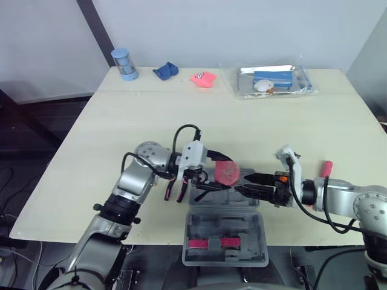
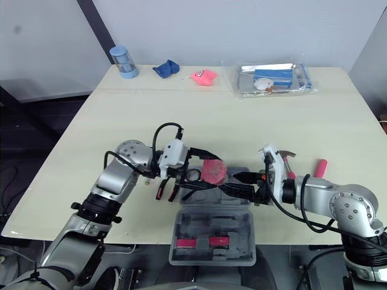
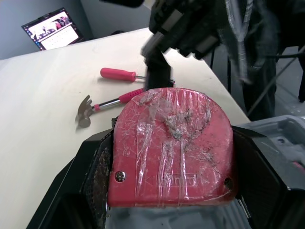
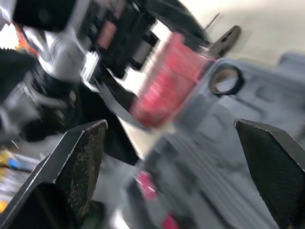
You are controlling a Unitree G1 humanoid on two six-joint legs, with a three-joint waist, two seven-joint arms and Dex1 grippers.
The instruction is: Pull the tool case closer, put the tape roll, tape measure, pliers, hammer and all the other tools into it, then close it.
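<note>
The red tape measure (image 3: pixel 174 143) was off the table (image 1: pixel 181 115), pinched by its edges between the two fingers of the left claw (image 1: pixel 225 173). The claw held it above the far edge of the open tool case (image 1: pixel 257 229), which I judged to be the line-up for handing it to the right claw. The case lay open at the table's near edge, within reach of both arms. A dark ring, probably the tape roll (image 4: pixel 226 81), sat in the case's far half just beside the tape measure. The right claw (image 1: pixel 245 182) pointed at the tape measure from the opposite side, fingers spread and empty, perhaps placed to take it. The hammer (image 3: pixel 102 106) and a red-handled screwdriver (image 3: pixel 119 74) lay on the table to the case's right, not yet packed.
</note>
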